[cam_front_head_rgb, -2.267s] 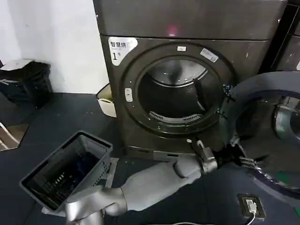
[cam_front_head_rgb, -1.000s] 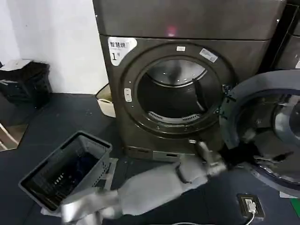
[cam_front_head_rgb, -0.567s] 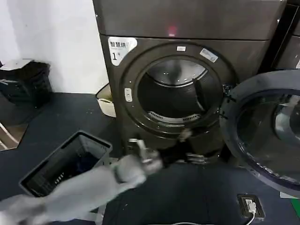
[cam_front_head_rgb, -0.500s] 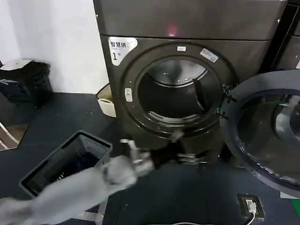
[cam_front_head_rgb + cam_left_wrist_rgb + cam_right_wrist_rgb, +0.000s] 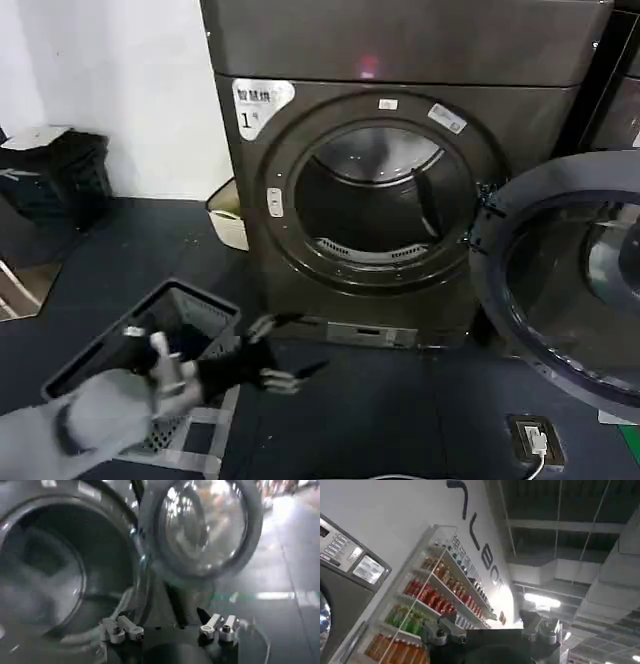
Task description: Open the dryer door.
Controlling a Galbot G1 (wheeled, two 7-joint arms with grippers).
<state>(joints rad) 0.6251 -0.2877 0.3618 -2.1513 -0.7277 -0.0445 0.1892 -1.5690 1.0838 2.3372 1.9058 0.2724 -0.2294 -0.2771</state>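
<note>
Dark floor (image 5: pixel 400 410) spreads under a big grey dryer (image 5: pixel 400 60) that stands against a white wall.

At the lower left of the head view sits a grey basket (image 5: pixel 190 310). Our left gripper (image 5: pixel 285 365) hangs low beside it, over the floor, with its fingers spread apart and nothing in them.

In the middle, we can look right into the round drum (image 5: pixel 375 210) of the machine with the "1" sticker (image 5: pixel 258 102).

On the right, the dryer door (image 5: pixel 570 280) stands swung wide, well apart from the opening. So we think the job is done, and the arm only needs to rest.

Our left wrist view sees the door (image 5: pixel 200 525) from low down, next to the drum. Our right wrist view looks up at a shelf of bottles (image 5: pixel 430 600) and the ceiling. The right gripper (image 5: pixel 490 632) is open and empty.
</note>
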